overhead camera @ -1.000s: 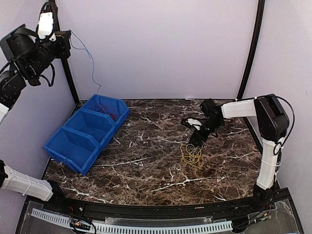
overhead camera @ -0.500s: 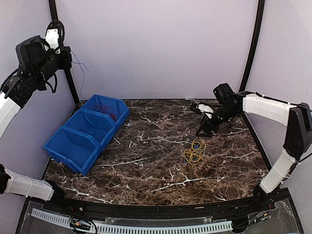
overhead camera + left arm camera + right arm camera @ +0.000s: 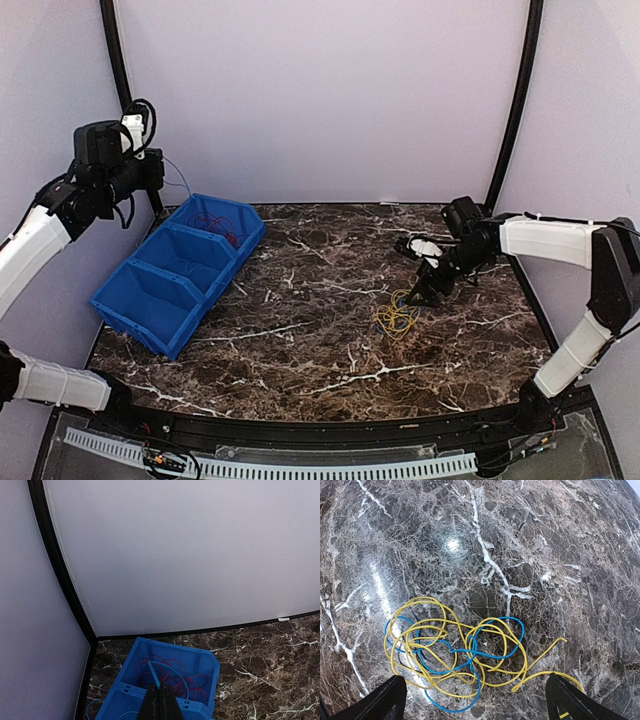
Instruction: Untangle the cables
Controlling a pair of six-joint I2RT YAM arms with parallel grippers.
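My left gripper [image 3: 152, 172] hangs above the far end of the blue bin [image 3: 130, 300] and is shut on a thin blue cable [image 3: 180, 182]. In the left wrist view the shut fingers [image 3: 160, 706] pinch that blue cable [image 3: 154, 675], which loops down into the bin's far compartment onto a red cable [image 3: 200, 682]. The red cable also shows from above [image 3: 215, 225]. My right gripper [image 3: 418, 295] is open just above a tangle [image 3: 397, 318] on the table. In the right wrist view the tangle is a yellow cable [image 3: 435, 650] wound with a second blue cable [image 3: 495, 652], between my spread fingers [image 3: 390, 700].
The blue bin [image 3: 170, 647] has three compartments and lies diagonally at the left of the dark marble table [image 3: 320, 350]. Black frame posts [image 3: 515, 100] stand at the back corners against pale walls. More blue cable [image 3: 90, 706] hangs at the bin's near left side.
My left arm has come down from high at the left toward the bin, with the blue cable in it. My right gripper drew back from the tangle and is higher now.
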